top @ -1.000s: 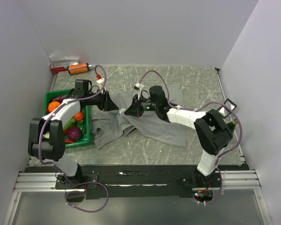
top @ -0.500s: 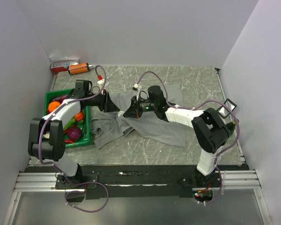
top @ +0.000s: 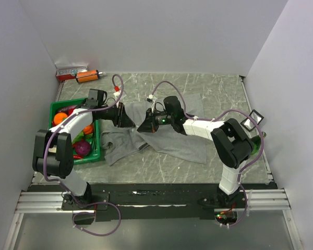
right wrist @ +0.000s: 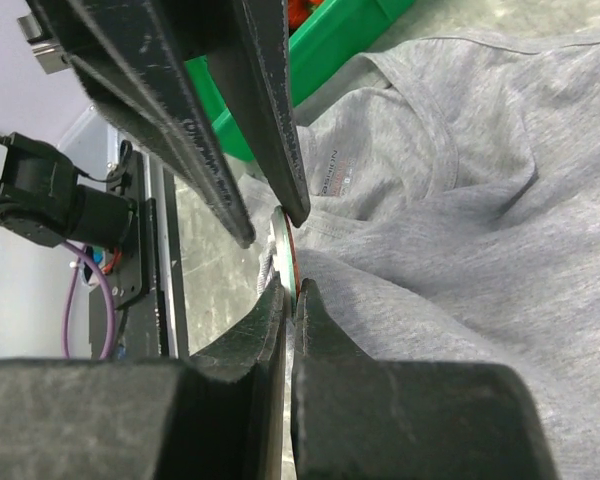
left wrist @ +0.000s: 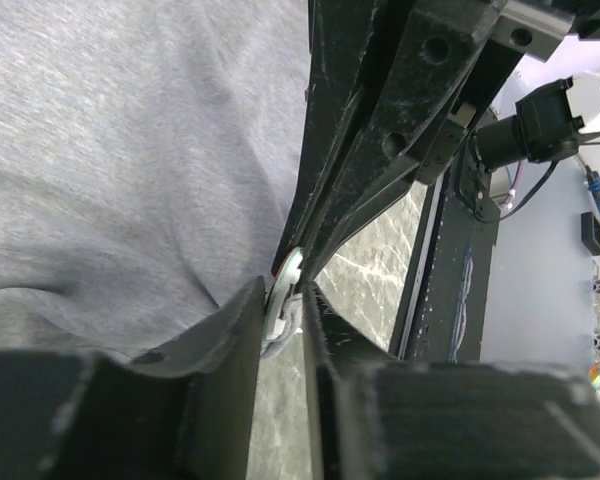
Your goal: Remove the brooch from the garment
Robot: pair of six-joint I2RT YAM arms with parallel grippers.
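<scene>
The grey garment (top: 177, 143) lies rumpled in the middle of the table, right of the green crate. The brooch (left wrist: 284, 283) is a small whitish disc with an orange-red rim, seen edge-on; it also shows in the right wrist view (right wrist: 286, 255). My left gripper (top: 129, 122) and right gripper (top: 142, 126) meet tip to tip at the garment's left part. The left gripper (left wrist: 282, 300) is closing on the disc and a bunch of fabric beside it. The right gripper (right wrist: 291, 295) is shut on the disc's edge. From above the brooch is hidden between the fingers.
A green crate (top: 96, 154) with fruit and vegetables stands left of the garment. An orange item (top: 87, 76) and a red-and-white box (top: 70, 72) lie at the back left corner. A small black frame (top: 249, 122) stands by the right edge.
The left gripper has closed in on the right one over the garment's left part: the left moved right and a little nearer, the right stayed about where it was. Their tips now meet at the brooch.
</scene>
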